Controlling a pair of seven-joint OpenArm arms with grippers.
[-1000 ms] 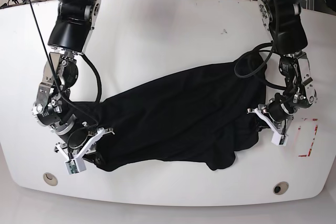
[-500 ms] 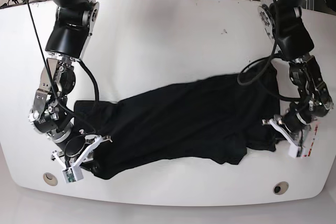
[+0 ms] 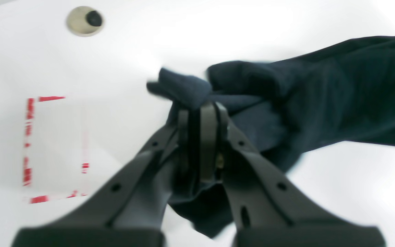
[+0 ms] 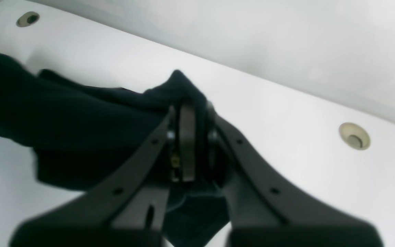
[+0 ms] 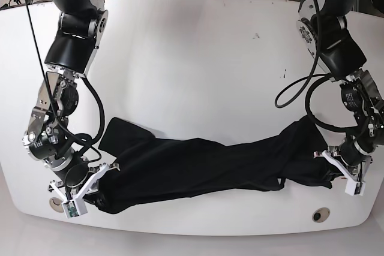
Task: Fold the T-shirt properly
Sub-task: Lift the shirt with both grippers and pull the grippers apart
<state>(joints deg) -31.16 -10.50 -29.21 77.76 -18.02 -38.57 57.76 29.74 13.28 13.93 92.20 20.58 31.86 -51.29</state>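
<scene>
The black T-shirt (image 5: 204, 169) hangs in a long band above the front part of the white table (image 5: 192, 58). It is pulled out between my two grippers. My left gripper (image 5: 337, 174), on the right of the base view, is shut on the shirt's end. In the left wrist view the left gripper (image 3: 199, 111) pinches a fold of the T-shirt (image 3: 321, 92). My right gripper (image 5: 90, 185) is shut on the other end. The right wrist view shows the right gripper (image 4: 188, 111) clamped on the T-shirt (image 4: 81, 113), with cloth hanging below the fingers.
A red-taped rectangle (image 3: 53, 151) marks the table beside the left gripper. Round grommet holes sit near the front edge (image 5: 320, 214), (image 3: 85, 20), (image 4: 354, 136). Both arms reach down over the table's two sides. Cables and floor lie behind the far edge.
Both arms have drawn the shirt toward the table's front edge and further apart. The broad spread of cloth has become a long narrow band. Both grips have held.
</scene>
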